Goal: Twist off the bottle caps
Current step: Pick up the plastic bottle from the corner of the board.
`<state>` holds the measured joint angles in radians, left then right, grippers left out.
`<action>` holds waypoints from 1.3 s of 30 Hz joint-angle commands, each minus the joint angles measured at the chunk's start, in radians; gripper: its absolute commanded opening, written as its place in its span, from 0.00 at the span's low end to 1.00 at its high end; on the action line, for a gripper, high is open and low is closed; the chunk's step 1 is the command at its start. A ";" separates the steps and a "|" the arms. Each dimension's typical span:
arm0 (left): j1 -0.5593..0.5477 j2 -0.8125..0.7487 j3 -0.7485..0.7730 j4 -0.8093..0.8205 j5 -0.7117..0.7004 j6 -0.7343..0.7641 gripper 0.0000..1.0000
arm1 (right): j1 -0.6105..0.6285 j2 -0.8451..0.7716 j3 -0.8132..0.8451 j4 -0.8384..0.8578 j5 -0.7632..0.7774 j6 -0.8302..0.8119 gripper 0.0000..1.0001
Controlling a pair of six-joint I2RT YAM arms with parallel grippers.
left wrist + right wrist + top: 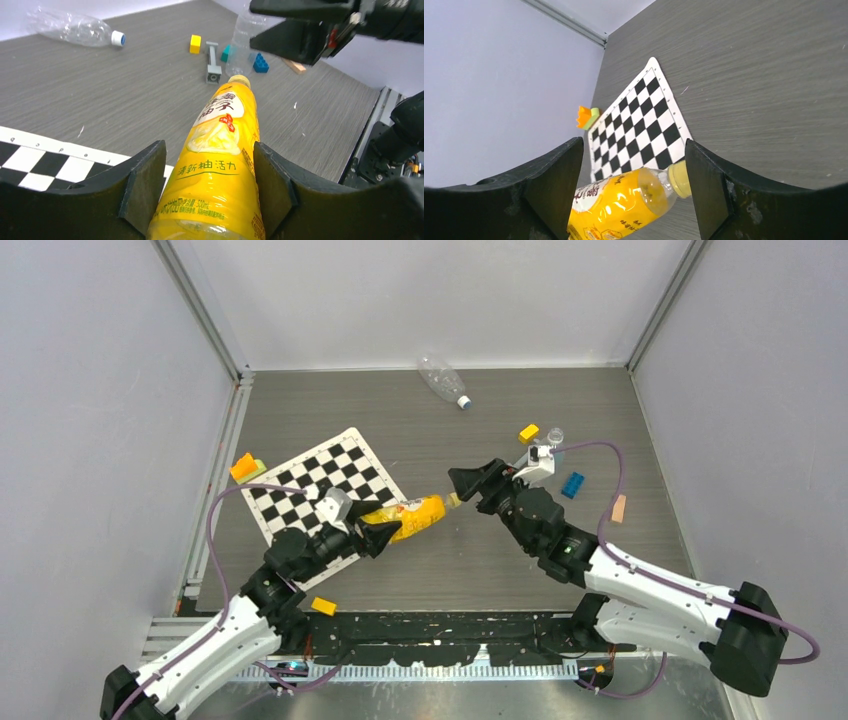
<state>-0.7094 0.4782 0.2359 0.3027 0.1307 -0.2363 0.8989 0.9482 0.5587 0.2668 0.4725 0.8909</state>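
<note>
The left claw (380,536) squeezes the yellow-orange plastic bottle (418,516) near the middle of the grey surface (500,570), so it cannot spin. The right claw (470,483) gapes wide by its small round yellow cap (453,501), probably ready to twist.

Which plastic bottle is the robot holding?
The yellow-orange plastic bottle, gripped by the left gripper. The clear crinkled bottle lies untouched far behind it, and another clear bottle stands near the toy blocks.
</note>
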 commanded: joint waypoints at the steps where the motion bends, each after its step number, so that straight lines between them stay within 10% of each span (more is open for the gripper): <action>1: -0.003 -0.030 -0.020 0.210 -0.032 -0.005 0.00 | -0.002 0.046 -0.014 0.098 0.081 0.251 0.79; 15: -0.003 -0.048 -0.063 0.282 -0.045 0.006 0.00 | -0.001 0.179 -0.053 0.294 0.033 0.443 0.70; 24: -0.002 -0.015 -0.055 0.276 -0.022 0.008 0.01 | -0.001 0.216 -0.064 0.395 -0.007 0.430 0.24; 33: -0.002 0.033 0.078 -0.014 -0.009 0.057 0.77 | -0.002 0.138 -0.010 0.262 -0.013 0.131 0.01; 39: -0.003 0.118 0.171 -0.168 0.003 0.099 0.99 | -0.002 0.116 0.053 0.117 -0.009 -0.086 0.01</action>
<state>-0.7094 0.5488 0.3195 0.2611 0.1162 -0.1848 0.8909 1.0939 0.5392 0.4824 0.4576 1.0149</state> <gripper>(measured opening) 0.952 0.430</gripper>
